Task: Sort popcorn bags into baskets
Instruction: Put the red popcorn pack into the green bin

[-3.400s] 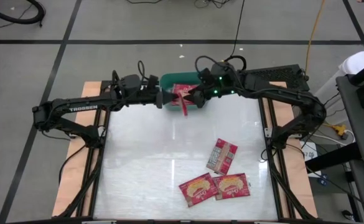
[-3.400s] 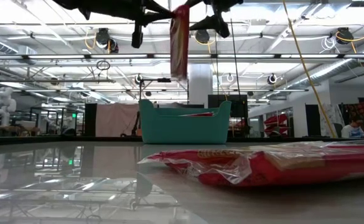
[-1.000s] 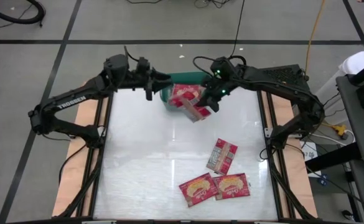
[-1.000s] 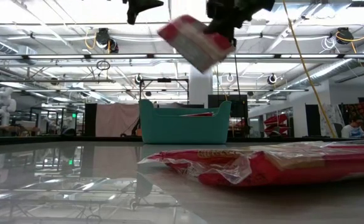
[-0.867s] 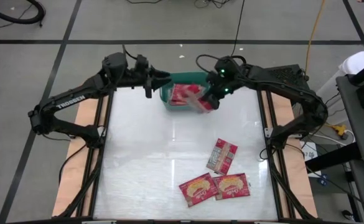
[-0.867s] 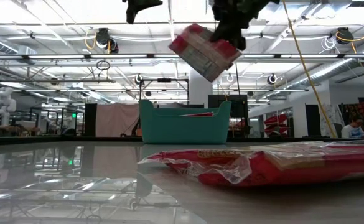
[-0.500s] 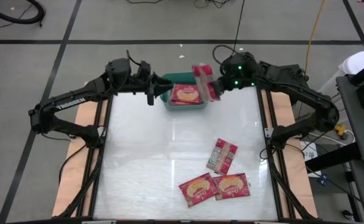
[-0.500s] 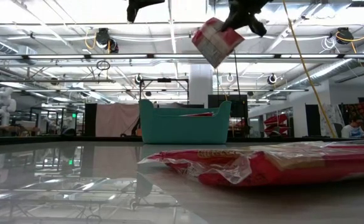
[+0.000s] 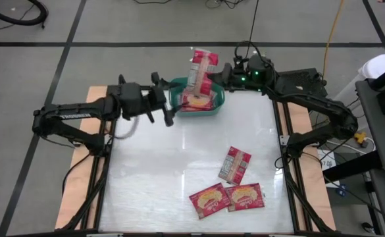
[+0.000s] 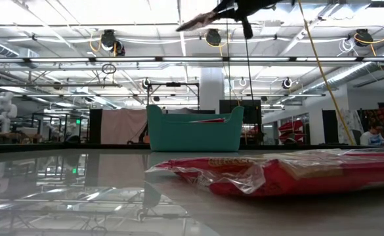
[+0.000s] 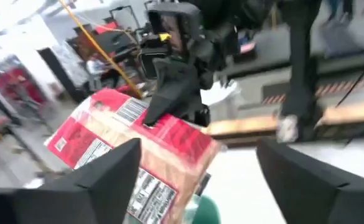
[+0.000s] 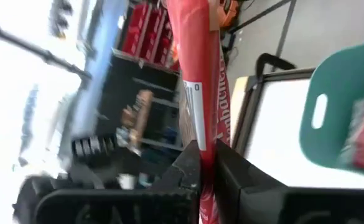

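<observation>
We see right gripper (image 9: 213, 71) clamped on popcorn bag (image 9: 201, 72) above teal basket (image 9: 218, 105); left gripper (image 9: 166, 109) beside basket, jaws wide, empty.

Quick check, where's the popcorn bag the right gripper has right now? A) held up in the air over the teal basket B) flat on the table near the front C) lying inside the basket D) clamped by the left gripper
A: the right gripper is shut on the popcorn bag, holding it aloft over the teal basket, while the left gripper stands open beside the basket, holding nothing.
</observation>
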`<state>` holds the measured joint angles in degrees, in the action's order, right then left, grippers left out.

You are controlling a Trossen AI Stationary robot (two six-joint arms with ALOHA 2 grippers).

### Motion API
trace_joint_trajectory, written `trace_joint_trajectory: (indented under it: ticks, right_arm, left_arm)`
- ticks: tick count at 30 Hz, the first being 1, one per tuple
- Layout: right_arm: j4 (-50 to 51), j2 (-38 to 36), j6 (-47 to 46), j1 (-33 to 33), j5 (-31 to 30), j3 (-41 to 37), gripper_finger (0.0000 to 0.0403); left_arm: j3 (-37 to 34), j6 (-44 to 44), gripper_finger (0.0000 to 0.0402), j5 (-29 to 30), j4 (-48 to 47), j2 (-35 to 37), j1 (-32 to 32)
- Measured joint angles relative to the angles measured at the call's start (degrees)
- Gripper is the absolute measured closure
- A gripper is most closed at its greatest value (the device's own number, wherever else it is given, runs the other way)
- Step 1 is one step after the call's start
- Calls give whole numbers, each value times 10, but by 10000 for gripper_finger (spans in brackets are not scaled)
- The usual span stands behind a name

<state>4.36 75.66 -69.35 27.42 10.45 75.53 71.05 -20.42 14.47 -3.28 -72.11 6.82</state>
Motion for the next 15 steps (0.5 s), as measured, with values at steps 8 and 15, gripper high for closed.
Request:
trace_joint_trajectory:
  ticks: [8, 15]
  right_arm:
    - [-210, 3, -195, -14, -43, -108, 394]
    - [-284, 3, -278, -37, -76, -166, 394]
  left_arm:
    - [0, -91, 35, 103, -14, -58, -5]
    - [0, -199, 81, 172, 31, -108, 0]
